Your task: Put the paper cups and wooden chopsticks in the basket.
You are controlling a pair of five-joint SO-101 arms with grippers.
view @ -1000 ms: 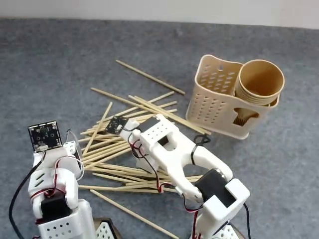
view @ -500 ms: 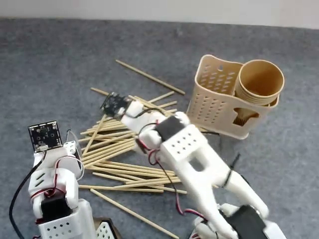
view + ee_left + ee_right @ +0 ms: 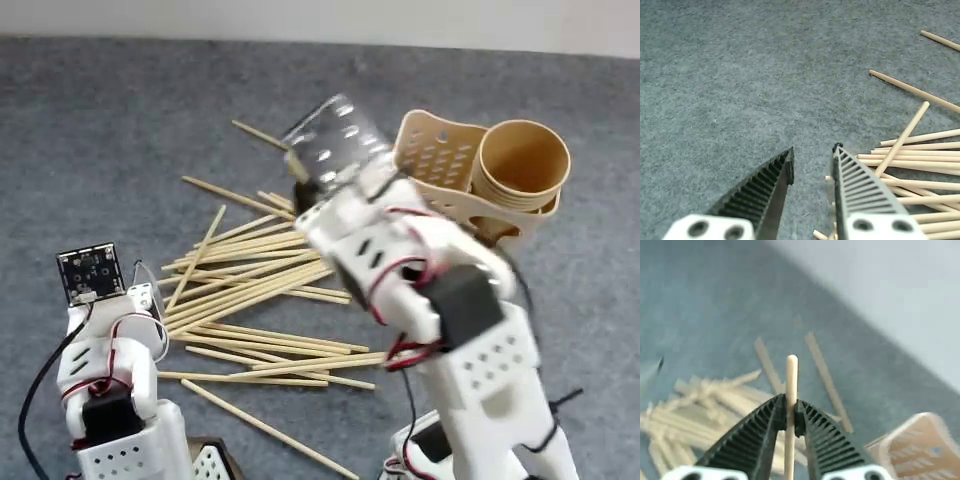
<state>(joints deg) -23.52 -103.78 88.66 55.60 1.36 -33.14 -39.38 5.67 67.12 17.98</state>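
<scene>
Right gripper (image 3: 790, 404) clamped on one chopstick (image 3: 791, 367), held above the table.
My left gripper (image 3: 814, 152) has its jaws narrowly apart and empty, over grey carpet (image 3: 715, 75) beside the chopstick pile (image 3: 250, 290). Paper cups (image 3: 522, 165) sit stacked inside the basket (image 3: 432, 150).

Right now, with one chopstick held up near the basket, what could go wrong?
1. The right gripper pinches the chopstick at one spot, so it may pivot or slip.
2. The paper cups fill one side of the basket. Only the other compartment is free, so the stick may hit the rim.
</scene>
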